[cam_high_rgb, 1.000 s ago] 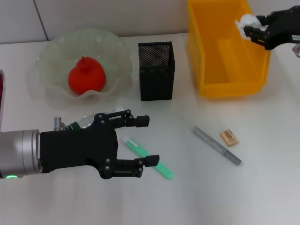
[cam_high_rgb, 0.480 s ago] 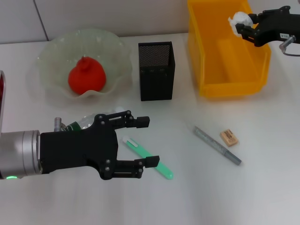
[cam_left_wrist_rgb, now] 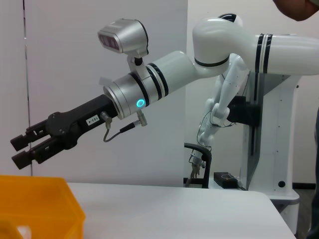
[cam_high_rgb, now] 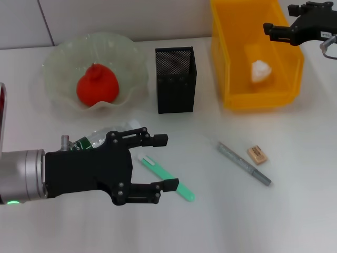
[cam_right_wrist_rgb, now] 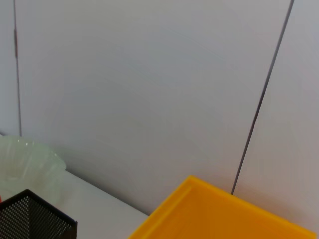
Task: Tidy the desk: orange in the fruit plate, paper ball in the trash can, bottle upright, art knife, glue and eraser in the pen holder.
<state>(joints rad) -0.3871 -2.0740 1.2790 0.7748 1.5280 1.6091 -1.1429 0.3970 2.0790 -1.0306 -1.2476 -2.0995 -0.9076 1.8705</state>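
- While its fingers stand parted and hold nothing, the right gripper (cam_high_rgb: pixel 269 26) hangs over the far right rim of the trash can (cam_high_rgb: pixel 234 97).
- Paper ball (cam_high_rgb: pixel 259 70): lying inside the trash can.
- Left gripper (cam_high_rgb: pixel 166 163): spread wide, empty, high over the tabletop (cam_high_rgb: pixel 295 221), straddling a green art knife (cam_high_rgb: pixel 167 177).
- Bottle (cam_high_rgb: pixel 95 138): on its side, partly hidden behind the left gripper.
- Orange (cam_high_rgb: pixel 97 86): in the fruit plate (cam_high_rgb: pixel 58 66).
- Pen holder (cam_high_rgb: pixel 176 80): upright between plate and can.
- Eraser (cam_high_rgb: pixel 257 154): beside a grey glue stick (cam_high_rgb: pixel 244 164).

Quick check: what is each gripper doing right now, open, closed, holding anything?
Left gripper: open, empty, above the bottle.
Right gripper: open, empty, over the trash can.
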